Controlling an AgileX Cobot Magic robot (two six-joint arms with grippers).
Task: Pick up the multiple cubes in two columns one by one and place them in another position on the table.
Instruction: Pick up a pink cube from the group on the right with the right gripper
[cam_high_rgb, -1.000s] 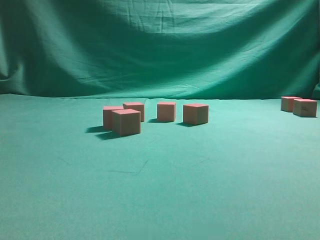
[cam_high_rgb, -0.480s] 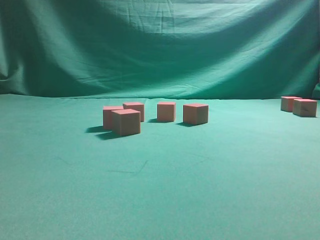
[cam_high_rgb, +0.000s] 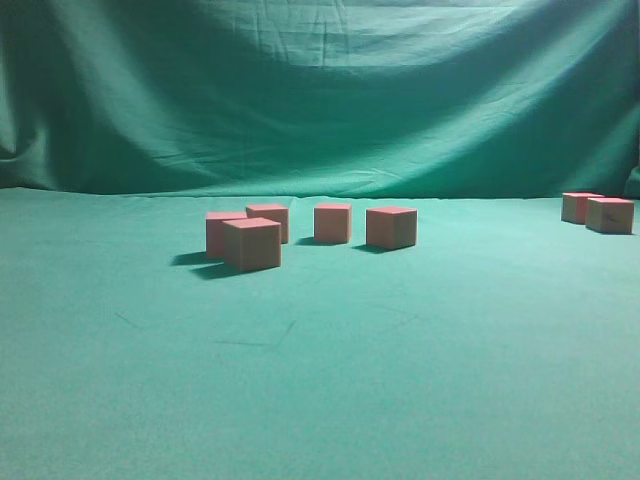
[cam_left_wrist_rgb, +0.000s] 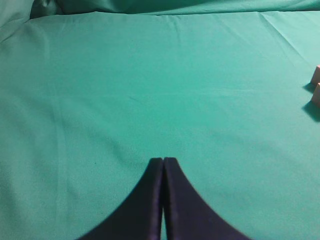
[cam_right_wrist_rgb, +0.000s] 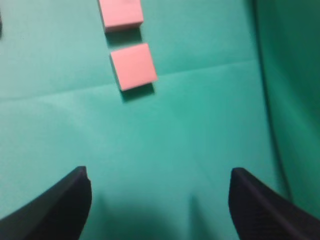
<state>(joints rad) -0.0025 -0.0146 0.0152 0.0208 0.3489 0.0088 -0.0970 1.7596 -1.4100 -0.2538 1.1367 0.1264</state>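
Change over the last second: none; exterior view identical, no cube displaced, no pick under way.
Right gripper: jaws spread wide, empty, poised above the table; two cubes ahead, slightly left, blurred.
Left gripper: fingers pressed together, empty; cube edges far right.

cubes: two cut by right edge | cube: top cropped, blurred
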